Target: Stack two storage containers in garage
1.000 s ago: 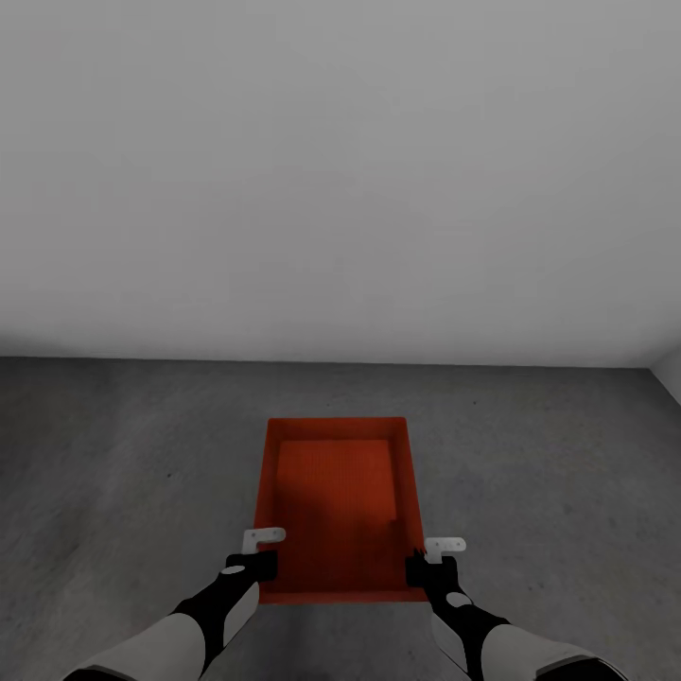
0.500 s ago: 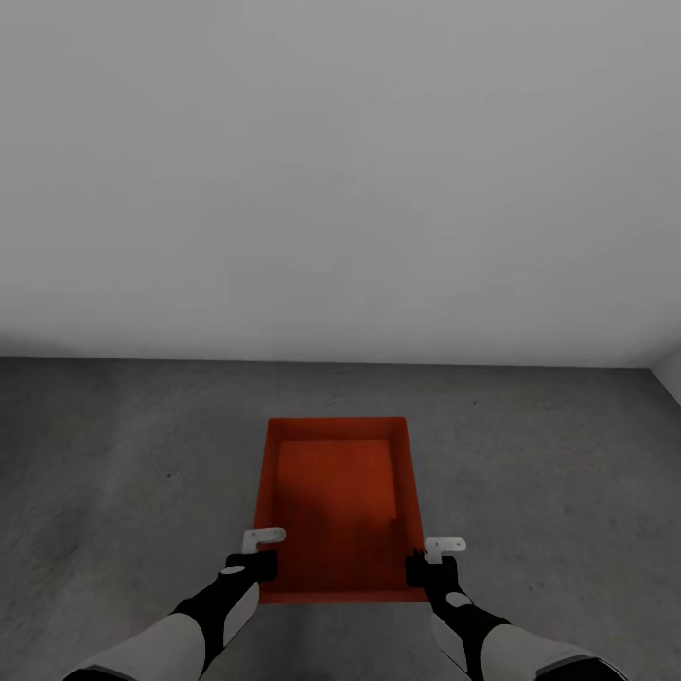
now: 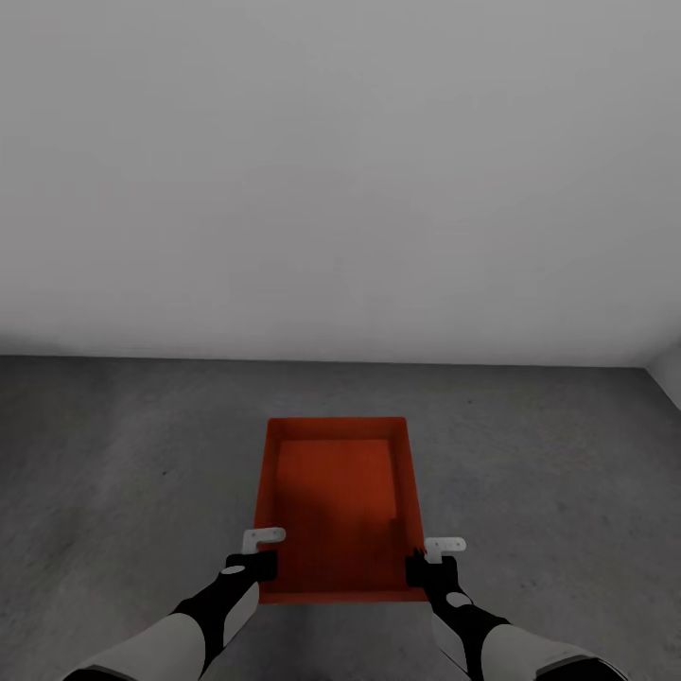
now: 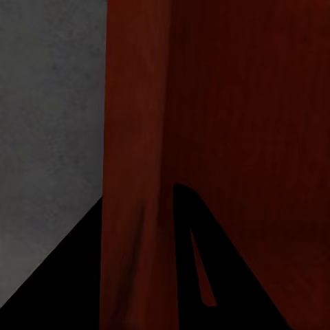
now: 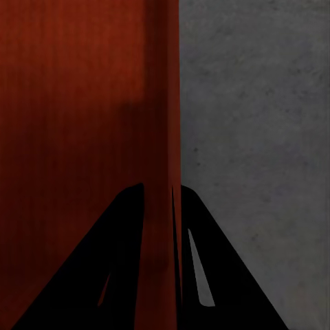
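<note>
My left gripper [image 3: 262, 551] and right gripper [image 3: 427, 558] each pinch a side wall of the storage container [image 3: 338, 501] at 12 o'clock, keeping it level over the garage floor [image 3: 113, 454].

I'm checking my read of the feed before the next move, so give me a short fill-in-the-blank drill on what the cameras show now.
1. The red-orange rectangular open-top bin is held over a dark grey ____ floor.
2. The left gripper and the right gripper each have jaws closed on a ____ wall of the bin.
3. Inside, the bin is ____.
4. Behind the bin rises a plain ____ wall.

Missing words: concrete; side; empty; white
</note>
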Robot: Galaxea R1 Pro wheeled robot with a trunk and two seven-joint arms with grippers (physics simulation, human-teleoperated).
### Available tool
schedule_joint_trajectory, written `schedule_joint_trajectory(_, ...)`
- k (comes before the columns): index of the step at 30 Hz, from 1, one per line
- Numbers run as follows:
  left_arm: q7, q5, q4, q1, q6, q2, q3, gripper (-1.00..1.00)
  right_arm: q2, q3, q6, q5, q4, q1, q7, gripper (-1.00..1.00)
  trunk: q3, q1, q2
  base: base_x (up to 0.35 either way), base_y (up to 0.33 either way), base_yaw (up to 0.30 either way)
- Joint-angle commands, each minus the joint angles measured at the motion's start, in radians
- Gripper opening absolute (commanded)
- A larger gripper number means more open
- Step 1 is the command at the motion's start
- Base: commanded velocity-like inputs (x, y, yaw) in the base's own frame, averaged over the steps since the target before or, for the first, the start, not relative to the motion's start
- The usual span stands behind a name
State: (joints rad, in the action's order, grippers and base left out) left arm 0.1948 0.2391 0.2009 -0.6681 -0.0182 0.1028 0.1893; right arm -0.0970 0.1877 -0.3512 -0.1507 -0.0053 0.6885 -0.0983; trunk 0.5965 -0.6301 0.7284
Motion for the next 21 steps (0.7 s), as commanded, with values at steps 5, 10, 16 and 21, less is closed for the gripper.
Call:
schedule_joint_trajectory(5,0.012,-0.009,0.005,-0.001,0.017,-0.018,-0.014,-1.00,0.011,-0.054,-0.006,-0.032,0.004,0.000,-0.001,-1.00,0.001,0.000,0.001,-0.001,-0.003,0.000)
schedule_joint_trajectory(10,0.012,-0.009,0.005,-0.001,0.017,-0.018,-0.014,-1.00,0.011,-0.054,-0.006,-0.032,0.004,0.000,-0.001,-1.00,0.001,0.000,0.001,0.000,0.000,0.000)
schedule_joint_trajectory(16,0.012,-0.009,0.005,-0.001,0.017,-0.018,-0.014,-1.00,0.011,-0.054,-0.006,-0.032,0.004,0.000,-0.001,-1.00,0.001,0.000,0.001,0.000,0.000,0.000)
schedule_joint_trajectory(21,0.012,-0.009,0.005,-0.001,0.017,-0.017,-0.013,-1.00,0.011,-0.054,-0.007,-0.032,0.004,0.000,-0.001,-1.00,0.001,0.000,0.001,0.000,0.000,0.000)
